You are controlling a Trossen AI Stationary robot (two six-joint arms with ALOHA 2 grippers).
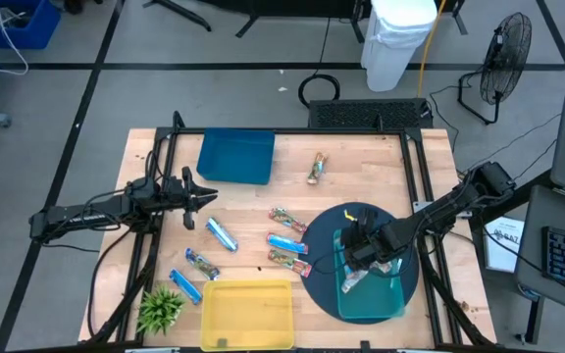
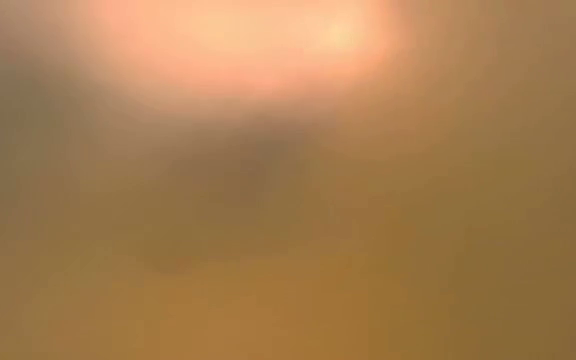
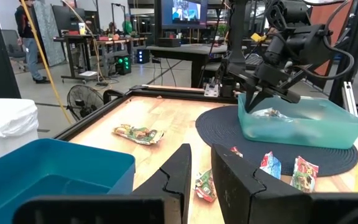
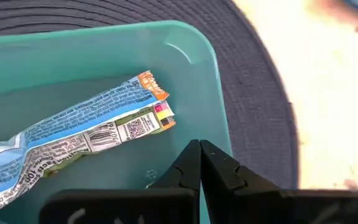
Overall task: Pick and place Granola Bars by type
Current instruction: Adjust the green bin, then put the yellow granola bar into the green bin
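right gripper (image 1: 361, 257): fingers pressed together, empty, over teal tray (image 1: 396, 303) lower right, bars inside | left gripper (image 1: 207, 194): part open, empty, centre-left | bars (image 1: 287, 242): loose mid-counter (image 1: 381, 162) | handling: light, crinkly, slippery; likely pinch across the middle

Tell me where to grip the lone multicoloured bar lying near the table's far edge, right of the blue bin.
Grip the multicoloured bar across its narrow middle, coming straight down from above. It lies flat and alone on bare table, its long axis running roughly toward the far edge, so a tool should probably close across its width.
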